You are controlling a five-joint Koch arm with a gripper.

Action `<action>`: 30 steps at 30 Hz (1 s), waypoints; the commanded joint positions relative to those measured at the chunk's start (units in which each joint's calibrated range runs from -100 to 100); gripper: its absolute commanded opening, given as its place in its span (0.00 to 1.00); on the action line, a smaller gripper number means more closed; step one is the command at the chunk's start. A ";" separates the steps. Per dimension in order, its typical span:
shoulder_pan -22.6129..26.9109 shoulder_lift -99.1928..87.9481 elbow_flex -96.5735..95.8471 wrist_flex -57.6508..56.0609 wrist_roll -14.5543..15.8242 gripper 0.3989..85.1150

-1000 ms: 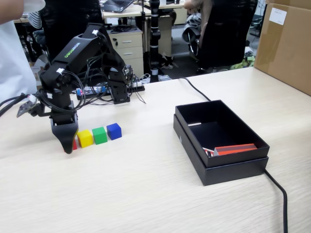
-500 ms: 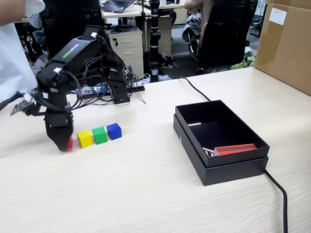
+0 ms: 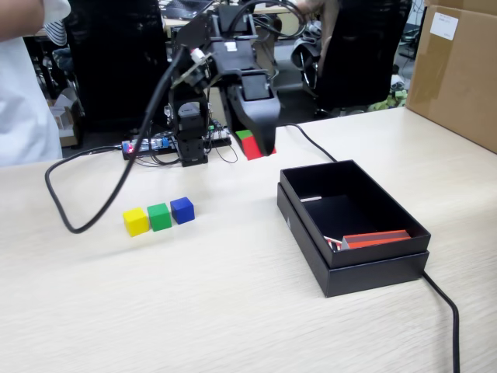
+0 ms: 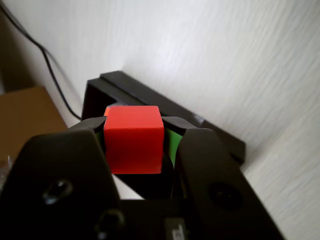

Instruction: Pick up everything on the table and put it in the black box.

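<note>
My gripper (image 3: pixel 255 146) hangs in the air left of and above the black box (image 3: pixel 353 264), shut on the red cube (image 3: pixel 253 149). In the wrist view the red cube (image 4: pixel 133 139) sits squeezed between the two black jaws of the gripper (image 4: pixel 134 131), with the black box (image 4: pixel 125 90) on the table behind it. A yellow cube (image 3: pixel 135 221), a green cube (image 3: pixel 159 217) and a blue cube (image 3: pixel 182 210) stand in a row on the beige table (image 3: pixel 194 311). A red-orange strip (image 3: pixel 377 238) lies inside the box.
The arm's base (image 3: pixel 192 144) stands at the table's back edge with a tangle of wires. A black cable (image 3: pixel 70 202) loops over the table's left part. Another cable (image 3: pixel 449 307) runs from the box to the front. A brown carton (image 3: pixel 458 70) stands at the back right.
The gripper closed on the red cube at the left end of the row, lifted it and swung it up and right toward the black box. Three cubes stayed in place.
</note>
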 commanded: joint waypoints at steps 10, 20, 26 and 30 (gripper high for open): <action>6.35 31.95 18.48 0.27 2.59 0.09; 6.79 38.03 11.86 -0.77 3.17 0.37; 5.13 23.11 8.33 -0.77 2.93 0.41; 2.83 9.46 5.97 -0.77 1.86 0.41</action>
